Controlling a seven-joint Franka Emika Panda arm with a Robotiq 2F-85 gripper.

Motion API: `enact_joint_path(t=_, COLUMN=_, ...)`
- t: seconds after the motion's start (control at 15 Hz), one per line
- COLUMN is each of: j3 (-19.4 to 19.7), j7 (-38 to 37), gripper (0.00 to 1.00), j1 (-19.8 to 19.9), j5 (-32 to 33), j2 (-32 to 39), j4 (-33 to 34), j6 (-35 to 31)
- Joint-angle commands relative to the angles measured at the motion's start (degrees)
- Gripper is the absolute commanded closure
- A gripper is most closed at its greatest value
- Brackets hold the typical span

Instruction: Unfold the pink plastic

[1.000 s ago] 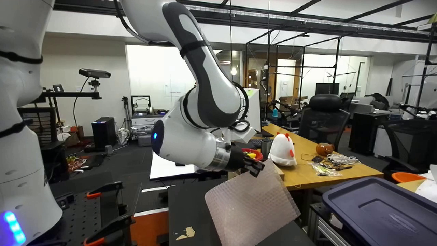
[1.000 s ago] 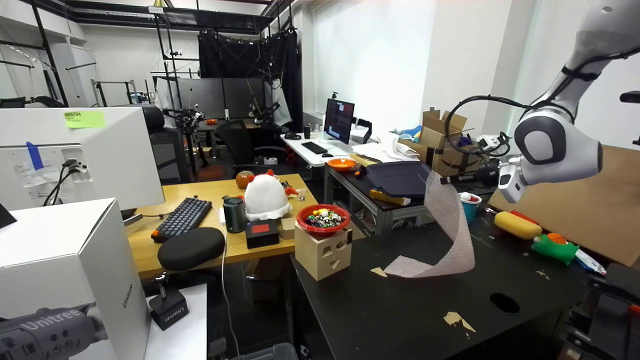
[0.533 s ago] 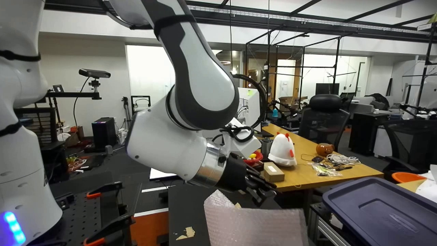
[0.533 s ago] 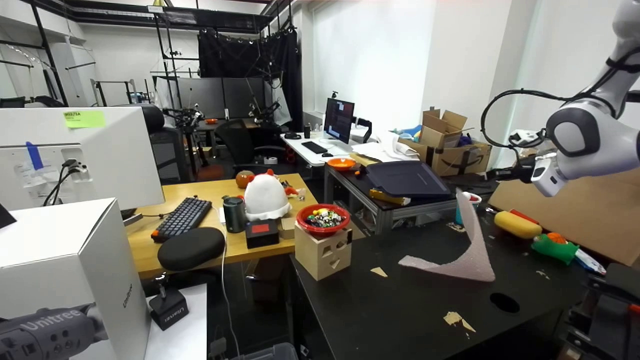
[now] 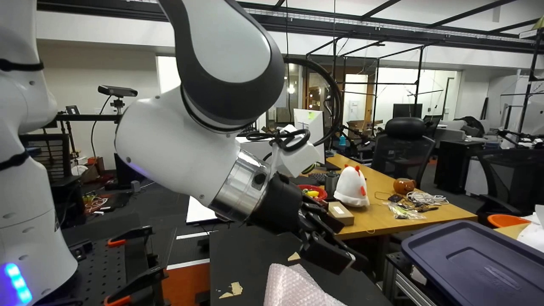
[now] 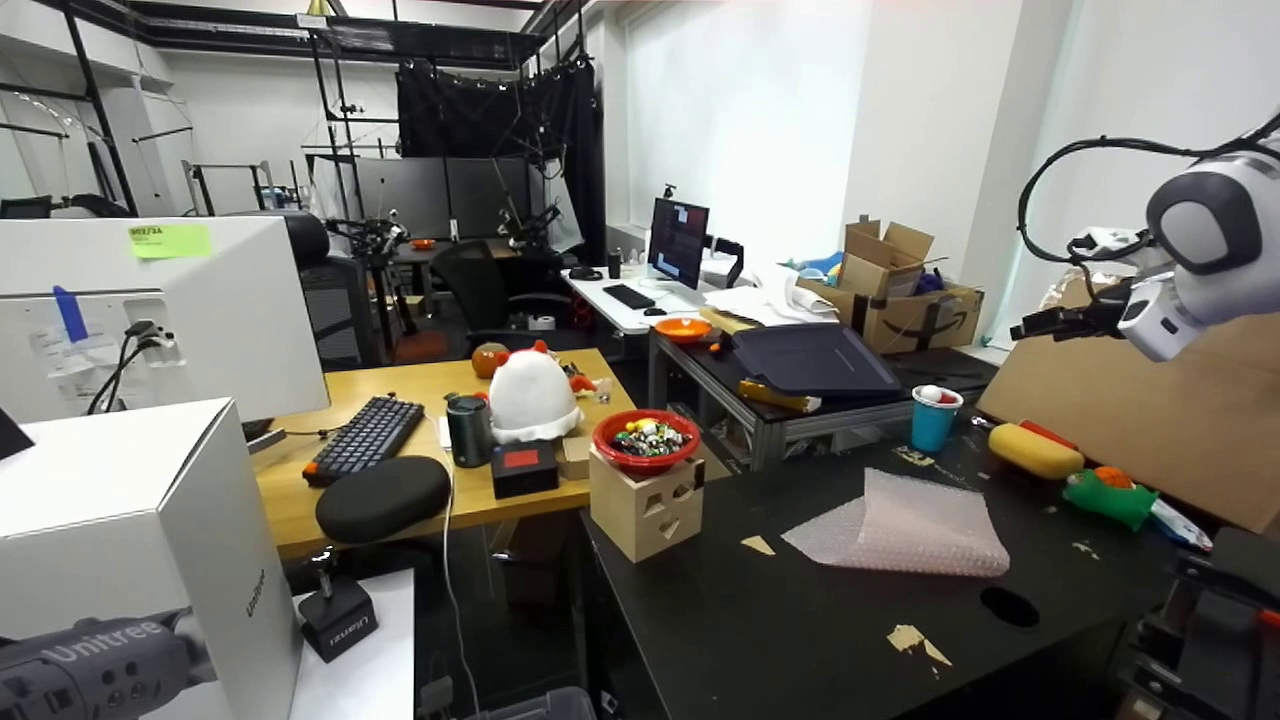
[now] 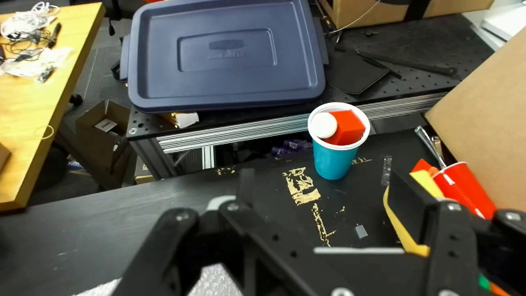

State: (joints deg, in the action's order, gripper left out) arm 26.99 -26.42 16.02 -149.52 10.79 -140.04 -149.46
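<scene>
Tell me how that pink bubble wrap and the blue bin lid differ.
The bubble wrap is pale pink; the bin lid is dark blue. The bubble wrap is dotted with bubbles; the bin lid is mostly smooth. The bubble wrap is folded over on the black table; the bin lid is on a separate bench. Both look plastic.

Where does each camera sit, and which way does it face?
Wrist view: behind the open gripper, facing past it toward the dark blue lid; only the gripper shows.
An exterior view: close by the arm, facing over the black table toward the wooden desk; base, arm, gripper show.
An exterior view: apparently near the white box, facing the black table and lid; gripper and part of the arm show.
Both exterior views share the pink plastic.
</scene>
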Motion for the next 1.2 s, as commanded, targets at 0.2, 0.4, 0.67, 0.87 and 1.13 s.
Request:
enact_joint_path(t=0.2, j3=1.47, j7=0.45, gripper=0.0, j1=-10.51, j5=0.03, j2=1.47, j4=0.92, j6=-1.74)
enact_joint_path(t=0.4, j3=-3.0, j7=1.74, gripper=0.0, j1=-14.99, j5=0.22, j2=5.58, j4=2.3, j6=-0.68)
enact_joint_path(t=0.67, j3=-13.91, j7=5.07, gripper=0.0, j1=-12.82, j5=4.26, j2=11.2, j4=7.24, j6=-2.24)
enact_joint_path(t=0.87, j3=-17.29, j7=5.74, gripper=0.0, j1=-12.61, j5=11.64, j2=15.44, j4=11.03, j6=-3.52)
enact_joint_path(t=1.13, j3=-17.89, j7=5.83, gripper=0.0, j1=-12.44, j5=23.16, j2=19.55, j4=15.27, j6=-6.22)
